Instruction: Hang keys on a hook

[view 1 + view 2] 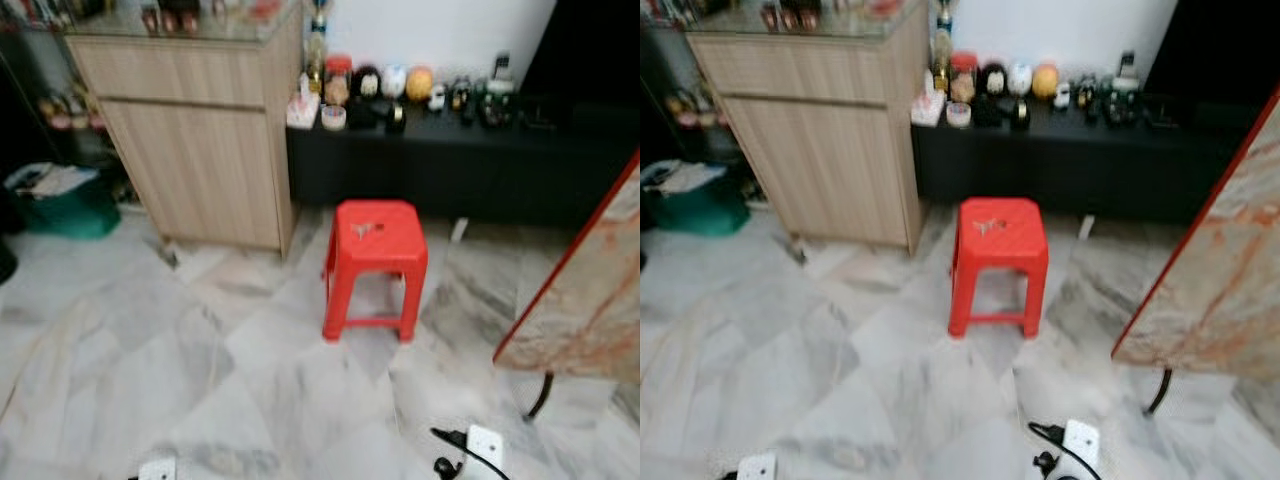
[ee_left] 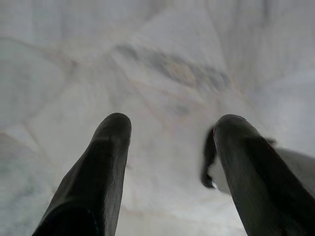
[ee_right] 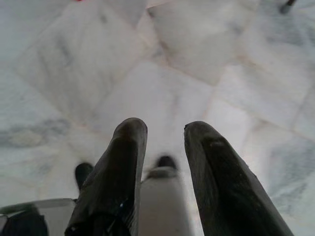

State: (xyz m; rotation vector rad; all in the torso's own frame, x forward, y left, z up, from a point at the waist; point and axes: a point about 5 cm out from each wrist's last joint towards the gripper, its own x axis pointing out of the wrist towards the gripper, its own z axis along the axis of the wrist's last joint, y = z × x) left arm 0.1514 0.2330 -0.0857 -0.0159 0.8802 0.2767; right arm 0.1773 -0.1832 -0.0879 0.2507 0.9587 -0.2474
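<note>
A small silvery bunch, likely the keys (image 1: 364, 229), lies on top of a red plastic stool (image 1: 375, 262) standing on the marble floor ahead of me; it is too blurred to make out in detail. Both arms hang low at my sides. In the left wrist view my left gripper (image 2: 173, 125) points down at the floor, open, with nothing between its fingers. My right gripper (image 3: 165, 129) also points at the floor tiles, its fingers a little apart and empty.
A light wooden cabinet (image 1: 200, 150) stands at the back left. Beside it a low black bench (image 1: 450, 160) carries several ornaments. A marble tabletop with a red edge (image 1: 585, 290) leans in at the right. A green basket (image 1: 65, 205) sits far left.
</note>
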